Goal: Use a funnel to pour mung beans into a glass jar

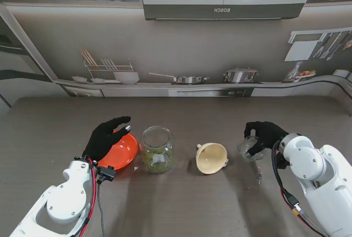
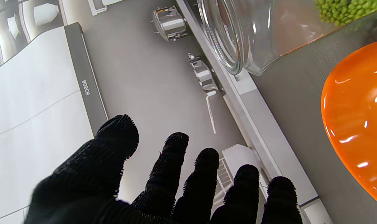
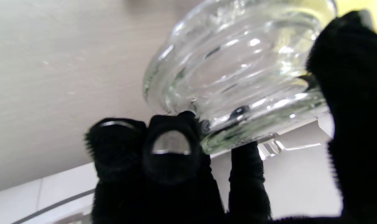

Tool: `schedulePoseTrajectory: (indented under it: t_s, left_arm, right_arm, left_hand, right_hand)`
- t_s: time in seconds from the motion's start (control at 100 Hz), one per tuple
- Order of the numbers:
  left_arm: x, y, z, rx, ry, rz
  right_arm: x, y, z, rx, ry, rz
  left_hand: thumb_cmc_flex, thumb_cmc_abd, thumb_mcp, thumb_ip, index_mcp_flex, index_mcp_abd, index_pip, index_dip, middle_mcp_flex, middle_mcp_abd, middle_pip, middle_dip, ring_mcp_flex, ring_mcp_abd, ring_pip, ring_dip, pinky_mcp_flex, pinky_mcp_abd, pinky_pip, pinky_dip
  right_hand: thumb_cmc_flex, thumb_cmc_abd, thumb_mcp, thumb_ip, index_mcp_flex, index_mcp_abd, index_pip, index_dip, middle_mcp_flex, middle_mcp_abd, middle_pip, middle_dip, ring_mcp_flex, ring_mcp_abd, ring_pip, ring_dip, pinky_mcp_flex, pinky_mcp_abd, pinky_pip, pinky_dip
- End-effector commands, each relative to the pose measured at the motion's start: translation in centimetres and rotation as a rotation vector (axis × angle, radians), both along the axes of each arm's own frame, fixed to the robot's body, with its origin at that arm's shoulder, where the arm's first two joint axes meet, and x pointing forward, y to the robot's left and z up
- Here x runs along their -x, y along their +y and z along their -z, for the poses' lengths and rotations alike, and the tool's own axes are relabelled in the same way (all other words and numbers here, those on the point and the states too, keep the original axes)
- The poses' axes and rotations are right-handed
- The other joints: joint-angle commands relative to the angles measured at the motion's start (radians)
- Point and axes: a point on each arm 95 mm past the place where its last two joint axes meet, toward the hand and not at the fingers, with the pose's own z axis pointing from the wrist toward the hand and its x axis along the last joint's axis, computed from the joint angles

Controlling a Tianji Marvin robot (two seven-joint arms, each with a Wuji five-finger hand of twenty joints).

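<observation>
Glass jar with green mung beans stands on counter | left robot hand spread, over orange bowl | right robot hand clamped on jar's glass lid | cream funnel lies between

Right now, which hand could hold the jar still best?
Probably the left. The left hand is open and right beside the glass jar. The right hand is closed on the jar's glass lid, beyond the funnel.

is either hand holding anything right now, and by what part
The right hand grips the jar's glass lid by its rim. The left hand is open over the orange bowl, holding nothing.
</observation>
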Motion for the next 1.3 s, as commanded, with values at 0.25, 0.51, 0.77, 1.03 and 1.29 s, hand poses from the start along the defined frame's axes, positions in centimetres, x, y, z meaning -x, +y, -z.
schedulePoseTrajectory:
  t_s: [0.25, 0.51, 0.77, 1.03, 1.29]
  left_arm:
    - [0.3, 0.3, 0.0, 0.008, -0.008, 0.002]
    - [0.3, 0.5, -0.1, 0.008, -0.016, -0.003]
    - [0.4, 0.7, -0.1, 0.011, -0.024, -0.007]
    - [0.5, 0.8, -0.2, 0.015, -0.028, -0.012]
    - [0.6, 1.1, -0.2, 0.021, -0.033, -0.023]
  right_arm:
    - [-1.8, 5.9, -4.3, -0.053, -0.105, -0.095]
    - [-2.6, 10.6, -6.5, -0.099, -0.168, -0.157]
    - [-3.2, 15.2, -7.8, -0.152, -0.213, -0.208]
    - [-3.3, 19.3, -8.8, -0.190, -0.239, -0.248]
    - [-3.2, 22.7, -8.9, -0.220, -0.246, -0.288]
  left_hand:
    - [-0.004, 0.039, -0.019, -0.009, 0.015, -0.003, 0.001, 0.004, -0.017, -0.005, -0.013, -0.002, -0.022, -0.003, -0.016, -0.012, -0.017, -0.037, -0.023, 0.017]
    - [-0.005, 0.039, -0.019, -0.010, 0.017, -0.005, 0.002, 0.004, -0.018, -0.006, -0.013, -0.002, -0.021, -0.005, -0.016, -0.012, -0.017, -0.038, -0.023, 0.017]
    - [-0.005, 0.038, -0.018, -0.010, 0.020, -0.004, 0.003, 0.005, -0.016, -0.006, -0.013, -0.002, -0.021, -0.003, -0.016, -0.012, -0.017, -0.037, -0.023, 0.017]
    - [-0.005, 0.038, -0.017, -0.010, 0.020, -0.004, 0.003, 0.005, -0.016, -0.005, -0.013, -0.002, -0.021, -0.003, -0.016, -0.012, -0.017, -0.037, -0.023, 0.017]
    - [-0.005, 0.038, -0.017, -0.010, 0.019, -0.003, 0.002, 0.004, -0.016, -0.005, -0.013, -0.002, -0.022, -0.003, -0.016, -0.013, -0.018, -0.037, -0.023, 0.016]
  right_hand:
    - [0.401, 0.112, 0.534, 0.113, 0.205, 0.041, 0.279, 0.079, 0.076, -0.189, 0.019, -0.018, 0.028, -0.202, 0.043, 0.018, 0.034, -0.047, 0.054, 0.022]
    - [0.400, 0.114, 0.534, 0.113, 0.205, 0.041, 0.279, 0.079, 0.076, -0.189, 0.019, -0.018, 0.028, -0.202, 0.044, 0.019, 0.034, -0.046, 0.054, 0.022]
    - [0.401, 0.117, 0.532, 0.113, 0.205, 0.041, 0.279, 0.078, 0.076, -0.188, 0.018, -0.017, 0.028, -0.201, 0.044, 0.019, 0.034, -0.045, 0.054, 0.022]
    - [0.401, 0.119, 0.529, 0.114, 0.205, 0.041, 0.279, 0.078, 0.076, -0.188, 0.017, -0.017, 0.028, -0.200, 0.043, 0.019, 0.034, -0.043, 0.054, 0.021]
    - [0.402, 0.122, 0.528, 0.114, 0.204, 0.042, 0.278, 0.078, 0.074, -0.187, 0.016, -0.016, 0.028, -0.199, 0.043, 0.019, 0.033, -0.042, 0.053, 0.021]
